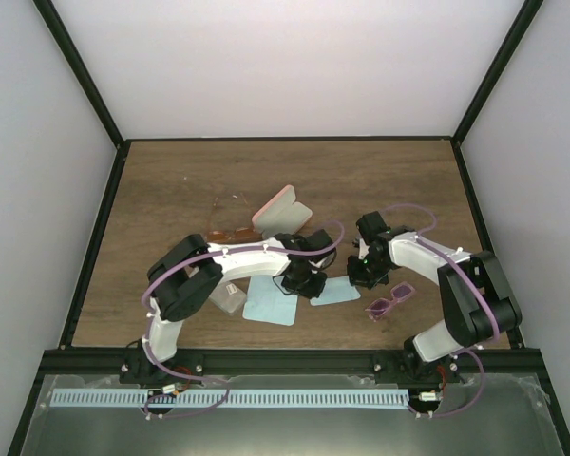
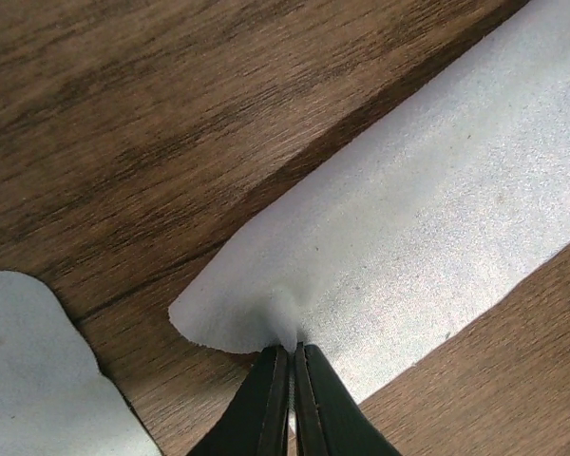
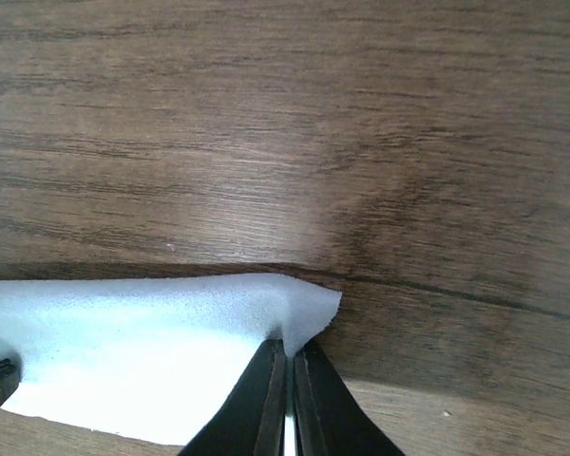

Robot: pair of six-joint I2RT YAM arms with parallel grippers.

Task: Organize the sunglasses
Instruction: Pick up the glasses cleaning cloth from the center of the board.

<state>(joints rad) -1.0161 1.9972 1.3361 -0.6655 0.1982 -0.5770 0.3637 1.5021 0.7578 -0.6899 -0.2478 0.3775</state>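
Note:
The orange-lens sunglasses (image 1: pixel 230 233) lie on the table behind the left arm, next to a pink case (image 1: pixel 277 209). The purple-pink sunglasses (image 1: pixel 389 303) lie at the front right, beside the right arm. Neither pair shows in the wrist views. My left gripper (image 1: pixel 312 285) (image 2: pixel 293 347) is shut on one corner of a light blue cloth (image 1: pixel 338 293) (image 2: pixel 418 218). My right gripper (image 1: pixel 359 278) (image 3: pixel 290 347) is shut on the opposite corner of the same cloth (image 3: pixel 123 342). The cloth hangs between them just above the wooden table.
A second light blue cloth (image 1: pixel 269 305) (image 2: pixel 28 380) lies flat left of the held one. A pale grey case (image 1: pixel 230 297) sits by the left arm's elbow. Black frame rails border the table (image 1: pixel 171 180) on all sides.

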